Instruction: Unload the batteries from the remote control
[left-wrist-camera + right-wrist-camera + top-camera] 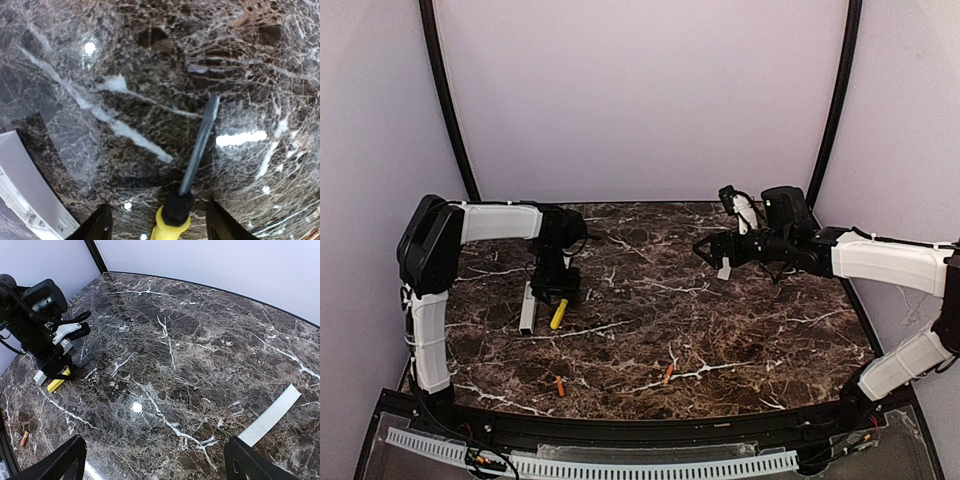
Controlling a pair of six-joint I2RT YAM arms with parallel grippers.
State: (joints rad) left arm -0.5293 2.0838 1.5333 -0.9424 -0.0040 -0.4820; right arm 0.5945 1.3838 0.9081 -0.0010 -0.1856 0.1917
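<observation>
The left claw (pixel 556 295) hangs low over the marble surface (pixel 750 330), pointing down. Its jaws are partly open, and the yellow-handled screwdriver (pixel 192 165) lies between the fingers (pixel 97 225) with a gap on either side of the handle. The claw is around the tool but grips nothing. The dark shaft runs straight ahead of the claw.

The remote control (pixel 528 308) lies just beside this claw on its outer, left side, not touching it. Its long axis runs roughly alongside the screwdriver, far end to near end. I cannot tell from here whether its recess is empty.

Both batteries (pixel 560 386) (pixel 669 372) are out on the surface, behind the left claw toward the arm bases and well apart from it. One is almost straight back from the claw. The other is off toward the right arm's side, about midway between the two arms. Each lies roughly far-to-near, slightly slanted.

The right claw (pixel 705 248) hovers well away with its jaws spread wide and nothing in them. The thin white cover strip (pixel 271 415) lies flat just beyond its right finger.

With both cells out, the unloading looks done or nearly done. If the remote needs handling again, the left arm is much the nearer, and it would have to shift sideways past the screwdriver and close across the bar's short width.
</observation>
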